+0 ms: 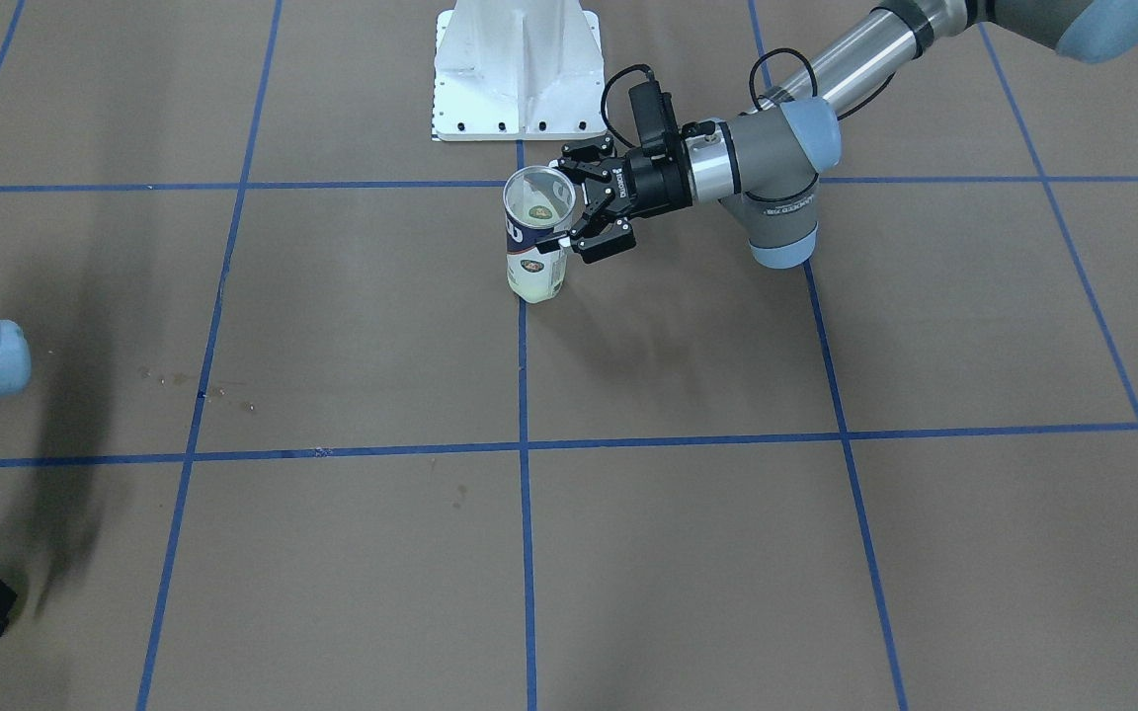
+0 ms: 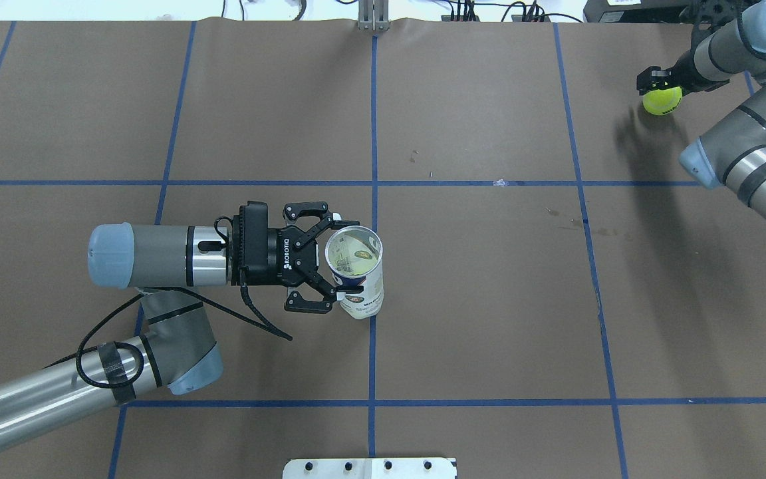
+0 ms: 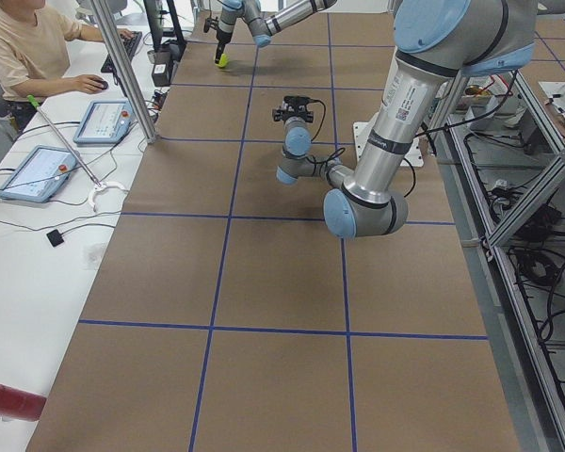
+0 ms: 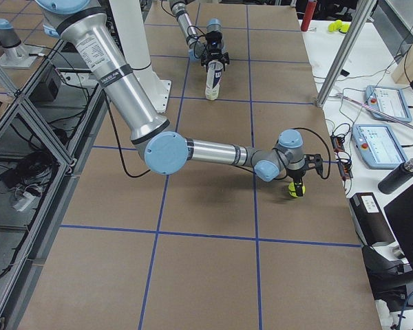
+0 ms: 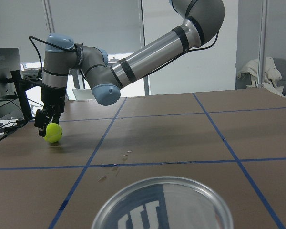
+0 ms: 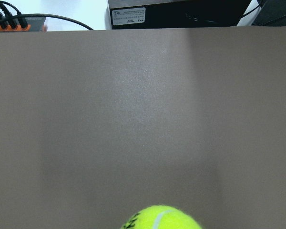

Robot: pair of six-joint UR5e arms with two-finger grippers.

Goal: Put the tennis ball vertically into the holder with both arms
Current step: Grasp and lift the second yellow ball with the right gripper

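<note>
Holder (image 5: 162, 207) rim nearest (upright, mid-bench (image 2: 489, 299)), left claw (image 2: 346, 254) wide open round its upper part; far right, right claw (image 2: 657, 88) grasps the tennis ball (image 2: 662, 102).

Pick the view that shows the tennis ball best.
Left wrist-mounted: the tennis ball appears nearly whole, side-on, beneath the right gripper. Overhead has the gripper partly covering it; front-facing crops it at the edge; right wrist catches only its top; both side views show it small.
</note>
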